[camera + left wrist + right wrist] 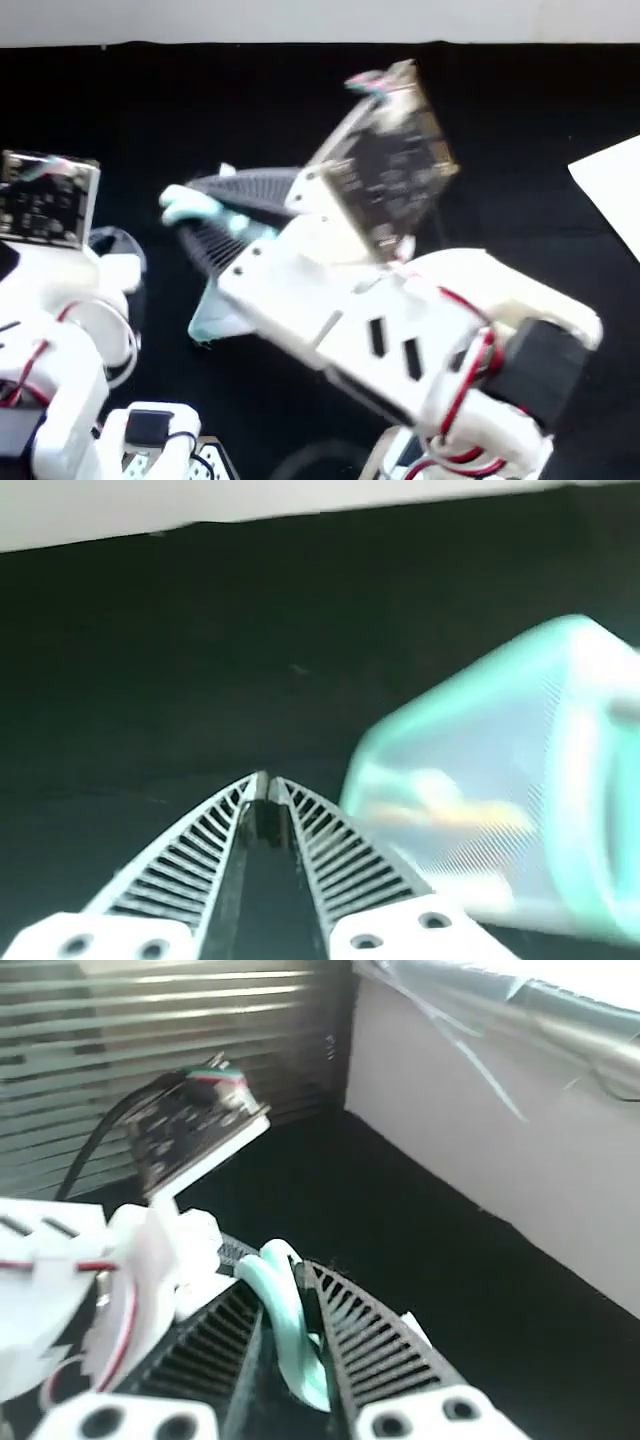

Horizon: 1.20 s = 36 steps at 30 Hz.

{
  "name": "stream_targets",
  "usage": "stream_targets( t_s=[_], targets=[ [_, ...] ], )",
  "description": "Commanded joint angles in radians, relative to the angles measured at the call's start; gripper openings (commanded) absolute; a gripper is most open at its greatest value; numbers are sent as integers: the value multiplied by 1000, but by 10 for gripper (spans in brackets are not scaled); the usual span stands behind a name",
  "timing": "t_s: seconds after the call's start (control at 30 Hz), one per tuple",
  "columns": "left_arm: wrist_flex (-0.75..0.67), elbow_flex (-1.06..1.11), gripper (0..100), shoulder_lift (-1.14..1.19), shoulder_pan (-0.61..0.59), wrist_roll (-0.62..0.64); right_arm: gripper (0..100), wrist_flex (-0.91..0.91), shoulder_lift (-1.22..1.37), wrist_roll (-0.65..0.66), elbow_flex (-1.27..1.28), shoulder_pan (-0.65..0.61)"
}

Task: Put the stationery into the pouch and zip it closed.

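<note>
White plastic arm shells [340, 310], red and black cables [468, 372], bare circuit boards [395, 170]

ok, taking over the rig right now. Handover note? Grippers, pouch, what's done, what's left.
Right gripper: shut on the strap of the mint pouch, which seems to be lifted off the table.
Left gripper: shut, empty, beside the pouch and not touching it.
Contents: blurred shapes show through the pouch wall. They are probably stationery, but I cannot tell which pieces.
Done: loading looks at least partly done, unconfirmed.
Left: check the contents, then zip the pouch closed. I cannot tell whether the zip is open or shut.
</note>
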Motion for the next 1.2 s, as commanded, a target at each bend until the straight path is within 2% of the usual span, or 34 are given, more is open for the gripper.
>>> stream_targets(
  t_s=[0.0, 0.07, 0.13, 0.2, 0.43, 0.57, 0.67, 0.73, 0.9, 1.03, 1.17],
  targets=[
    [-86, 42, 11, -1, -87, 8, 9, 35, 50, -6, -1, -117],
    [-94, 65, 11, -1, -91, 43, 9, 45, 90, -2, -1, -139],
    [-94, 79, 11, -1, -91, 84, 9, 41, 120, 37, -2, -110],
    [-87, 90, 11, -1, -91, 95, 9, 38, 145, 71, -12, -30],
    [-86, 143, 11, -2, -93, 95, 9, -142, 142, 68, -13, 312],
    [-55, 188, 11, -2, -87, 94, 9, -225, 143, 68, -13, 447],
    [-6, 174, 21, -2, -58, 97, 9, -265, 150, 68, -10, 479],
    [41, 137, 72, -2, -35, 115, 9, -292, 166, 71, -12, 486],
    [121, -88, 216, -2, -12, 255, 8, -323, 220, 68, -12, 530],
    [198, -291, 206, -2, -18, 282, 8, -334, 239, 68, -13, 562],
    [201, -363, 193, -2, -19, 284, 8, -366, 240, 68, -12, 581]
  ],
)
